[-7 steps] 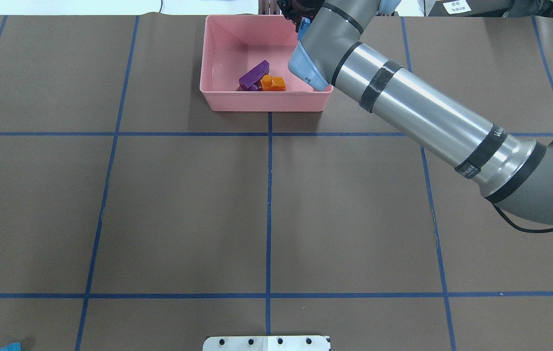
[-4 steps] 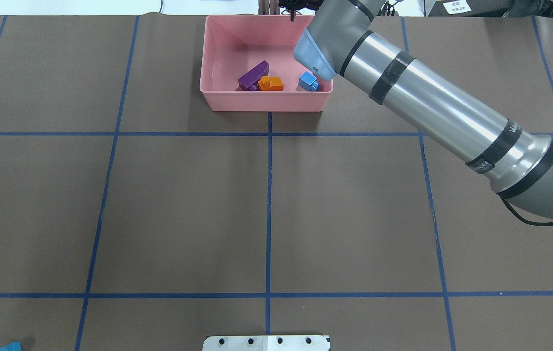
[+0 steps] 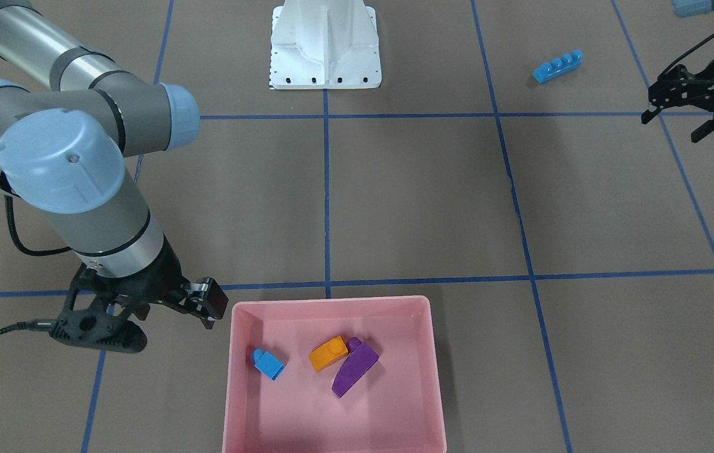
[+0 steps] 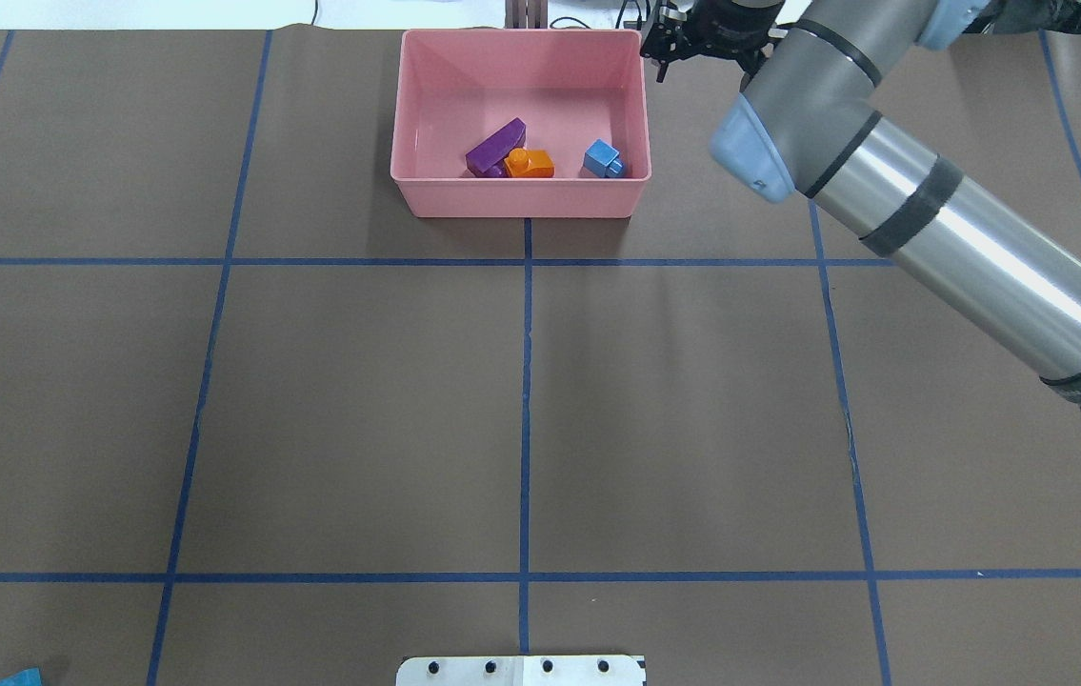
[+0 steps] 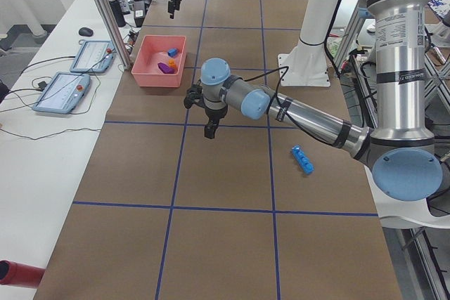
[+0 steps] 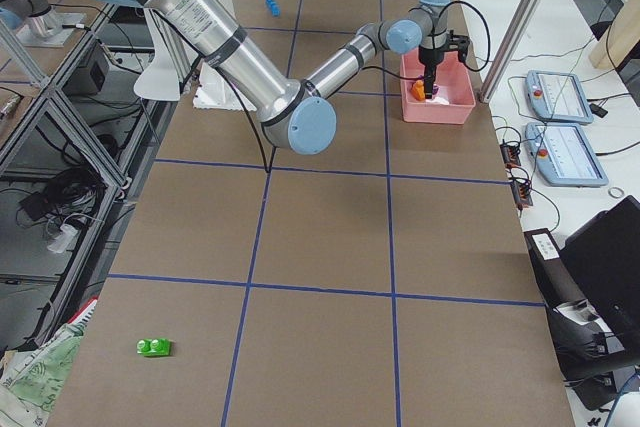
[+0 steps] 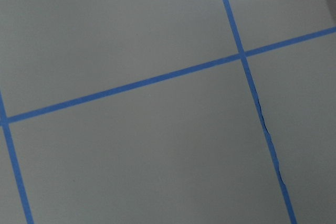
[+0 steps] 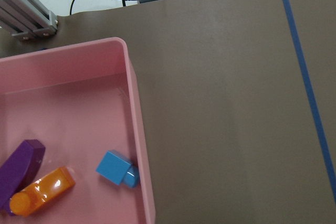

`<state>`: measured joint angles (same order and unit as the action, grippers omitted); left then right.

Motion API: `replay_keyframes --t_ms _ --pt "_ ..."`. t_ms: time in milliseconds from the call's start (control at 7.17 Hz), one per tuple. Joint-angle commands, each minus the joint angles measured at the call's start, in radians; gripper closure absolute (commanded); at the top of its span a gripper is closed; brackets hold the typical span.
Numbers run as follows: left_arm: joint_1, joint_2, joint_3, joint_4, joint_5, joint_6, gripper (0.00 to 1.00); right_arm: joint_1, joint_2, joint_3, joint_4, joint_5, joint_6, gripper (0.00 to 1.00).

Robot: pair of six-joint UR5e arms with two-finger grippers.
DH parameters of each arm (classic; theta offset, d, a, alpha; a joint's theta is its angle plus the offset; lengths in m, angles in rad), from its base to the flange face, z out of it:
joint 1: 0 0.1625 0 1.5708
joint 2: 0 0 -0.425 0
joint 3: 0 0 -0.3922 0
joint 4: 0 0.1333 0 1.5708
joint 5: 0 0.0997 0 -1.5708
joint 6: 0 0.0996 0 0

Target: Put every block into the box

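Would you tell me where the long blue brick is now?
The long blue brick lies upper right in the front-facing view, outside the box, near the left end effector.

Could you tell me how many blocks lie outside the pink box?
2: the long blue block on the left half of the table, the green block near its right end.

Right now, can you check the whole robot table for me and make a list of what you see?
Surface: brown table, blue tape grid.
Job's things: purple wedge, orange brick and small blue brick lie in the pink box; long blue brick and green brick lie out on the table.
Clutter: nothing seen.
Pincers: right pincer open, empty, beside the box; left pincer open, empty, above bare table.
Cables: black cable loops off the right wrist.
Surroundings: white robot base; control pads on the side bench.
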<state>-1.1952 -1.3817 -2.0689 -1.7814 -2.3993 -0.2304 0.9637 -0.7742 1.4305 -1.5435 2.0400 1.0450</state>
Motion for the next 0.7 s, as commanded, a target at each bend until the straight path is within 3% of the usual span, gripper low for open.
replay_keyframes --t_ms 0,139,418,558 --pt "0.113 0.197 -0.014 -0.301 0.032 -0.030 0.00 0.021 -0.239 0.256 -0.025 0.008 -0.054 0.00" --pt "0.234 0.252 -0.016 -0.413 0.111 -0.076 0.00 0.032 -0.307 0.356 -0.097 0.009 -0.133 0.00" --pt "0.548 0.334 -0.026 -0.449 0.353 -0.124 0.00 0.070 -0.393 0.528 -0.266 0.012 -0.239 0.00" --pt "0.630 0.393 -0.049 -0.449 0.408 -0.124 0.00 0.102 -0.440 0.569 -0.300 0.029 -0.341 0.00"
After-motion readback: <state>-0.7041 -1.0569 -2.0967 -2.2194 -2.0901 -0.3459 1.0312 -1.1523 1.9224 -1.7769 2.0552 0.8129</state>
